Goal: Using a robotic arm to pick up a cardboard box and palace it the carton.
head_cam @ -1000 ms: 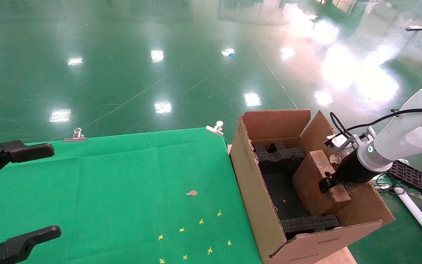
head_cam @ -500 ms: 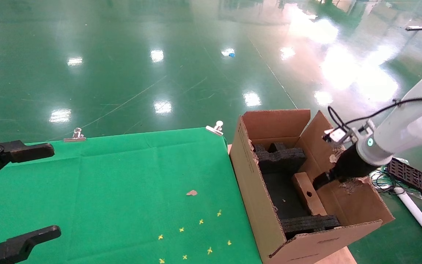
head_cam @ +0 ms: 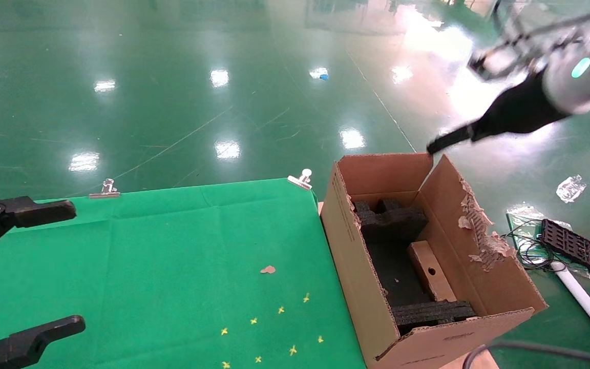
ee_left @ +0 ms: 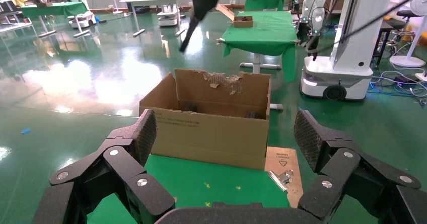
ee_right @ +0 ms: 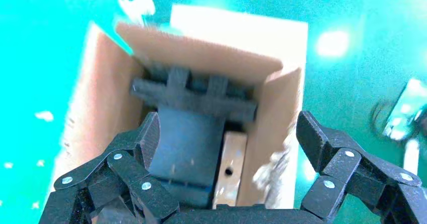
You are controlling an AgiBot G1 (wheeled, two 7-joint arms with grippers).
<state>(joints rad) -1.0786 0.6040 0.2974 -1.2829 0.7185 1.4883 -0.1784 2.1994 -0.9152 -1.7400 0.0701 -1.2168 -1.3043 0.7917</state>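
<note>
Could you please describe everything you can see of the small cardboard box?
The cardboard box is a slim, brown, glossy block with a small dark hole in its upper face. It stands on edge inside the carton, tight against the right-hand wall, between the black foam inserts. No gripper touches it; the right gripper is open, above the carton.

Robot lab: glossy green floor [head_cam: 172, 77], other robots [ee_left: 347, 38], draped tables [ee_left: 262, 32].

One carton [head_cam: 372, 287], one cardboard box [head_cam: 430, 277], two foam inserts [head_cam: 390, 220], three clips [head_cam: 104, 189].
</note>
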